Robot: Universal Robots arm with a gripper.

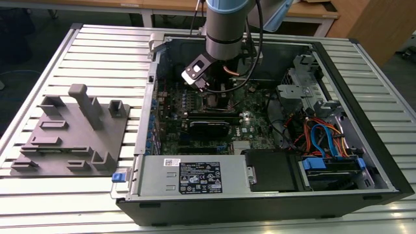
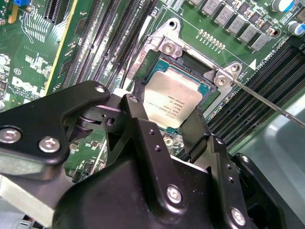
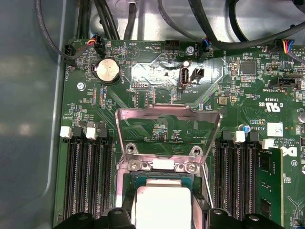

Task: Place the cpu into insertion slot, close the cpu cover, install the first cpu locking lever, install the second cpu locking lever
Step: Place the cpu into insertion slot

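Note:
The cpu [image 2: 174,100], a pale silver square chip, lies in the insertion slot [image 2: 167,47], whose silvery rim surrounds it. My gripper [image 2: 167,112] straddles the chip, one black finger [image 2: 136,98] against each of two opposite edges, shut on it. In the first wrist view the cpu [image 3: 162,205] sits between the same fingers [image 3: 125,210]. The cpu cover [image 3: 167,112], a thin silver frame with a big window, stands raised open on its hinge beyond the slot. A thin wire locking lever [image 2: 267,102] sticks out beside the socket, unlatched. In the exterior view the gripper [image 1: 211,95] reaches down into the open computer case.
Long black memory slots [image 3: 88,181] flank the socket on both sides, and one stick [image 3: 267,181] is fitted. Black cables [image 3: 200,19] run along the case wall. A grey fixture plate [image 1: 71,136] lies at the exterior view's left; the power supply [image 1: 188,178] and drive bays [image 1: 328,165] are nearer the front.

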